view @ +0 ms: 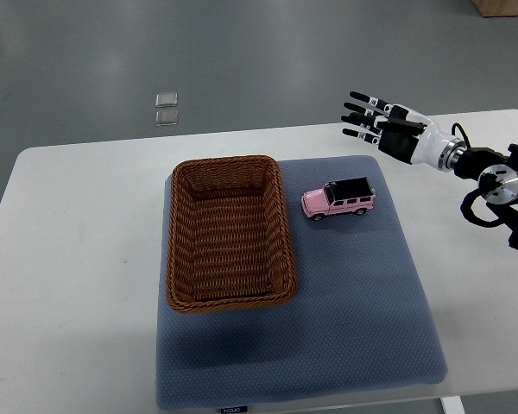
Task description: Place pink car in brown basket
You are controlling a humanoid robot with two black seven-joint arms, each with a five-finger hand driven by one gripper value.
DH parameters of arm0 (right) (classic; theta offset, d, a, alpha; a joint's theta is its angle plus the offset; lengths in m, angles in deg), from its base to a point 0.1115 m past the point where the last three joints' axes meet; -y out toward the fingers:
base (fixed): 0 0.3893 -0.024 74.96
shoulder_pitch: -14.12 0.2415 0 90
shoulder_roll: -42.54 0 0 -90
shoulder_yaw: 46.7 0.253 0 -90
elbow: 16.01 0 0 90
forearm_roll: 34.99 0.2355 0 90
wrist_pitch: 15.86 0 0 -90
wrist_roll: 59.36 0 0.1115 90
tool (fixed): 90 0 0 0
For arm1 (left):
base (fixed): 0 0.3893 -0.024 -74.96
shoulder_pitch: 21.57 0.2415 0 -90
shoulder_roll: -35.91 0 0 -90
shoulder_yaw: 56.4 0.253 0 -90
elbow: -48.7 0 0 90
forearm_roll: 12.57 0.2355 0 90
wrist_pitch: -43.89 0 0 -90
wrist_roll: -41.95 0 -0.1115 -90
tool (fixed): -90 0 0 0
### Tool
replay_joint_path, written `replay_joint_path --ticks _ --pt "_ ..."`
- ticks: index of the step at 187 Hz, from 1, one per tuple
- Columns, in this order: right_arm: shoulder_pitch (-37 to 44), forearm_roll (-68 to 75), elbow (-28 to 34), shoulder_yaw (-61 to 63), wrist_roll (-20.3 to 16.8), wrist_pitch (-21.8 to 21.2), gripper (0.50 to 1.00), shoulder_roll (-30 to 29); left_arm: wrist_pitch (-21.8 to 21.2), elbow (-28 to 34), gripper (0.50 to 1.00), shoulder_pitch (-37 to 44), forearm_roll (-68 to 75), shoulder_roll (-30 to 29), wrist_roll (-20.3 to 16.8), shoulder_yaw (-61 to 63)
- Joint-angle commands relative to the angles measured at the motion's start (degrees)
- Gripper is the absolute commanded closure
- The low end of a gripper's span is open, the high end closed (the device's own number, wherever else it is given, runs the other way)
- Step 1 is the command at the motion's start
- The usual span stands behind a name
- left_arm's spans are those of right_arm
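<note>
A pink toy car with a black roof (338, 199) stands on its wheels on the blue-grey mat (363, 302), just right of the brown wicker basket (180, 226). The basket holds nothing that I can see. My right hand (369, 118) comes in from the right edge and hovers above the table's far right part, beyond and to the right of the car. Its fingers (363, 97) are stretched out and spread, holding nothing. The left arm does not show.
The mat lies on a white table (69, 259). Two small clear square objects (166, 109) lie on the grey floor beyond the table's far edge. A wooden piece (505, 7) shows at the top right corner.
</note>
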Motion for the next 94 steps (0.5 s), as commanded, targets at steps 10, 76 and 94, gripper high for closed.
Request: replay_joint_path --ticks 10,76,94 --pt "0.0 0.1 -0.1 0.0 0.0 0.5 0.574 -0.2 -0.2 0.2 0.5 0.0 0.0 0.0 0.0 0.0" --pt "0.0 -0.2 0.0 -0.2 0.0 0.3 0.576 -0.1 -0.1 0.0 0.5 0.0 0.0 0.0 0.0 -0.1" --pt "0.2 -0.5 0.0 -0.1 0.0 0.1 0.576 0.0 -0.1 0.0 0.5 0.0 0.0 0.0 0.0 -0.1"
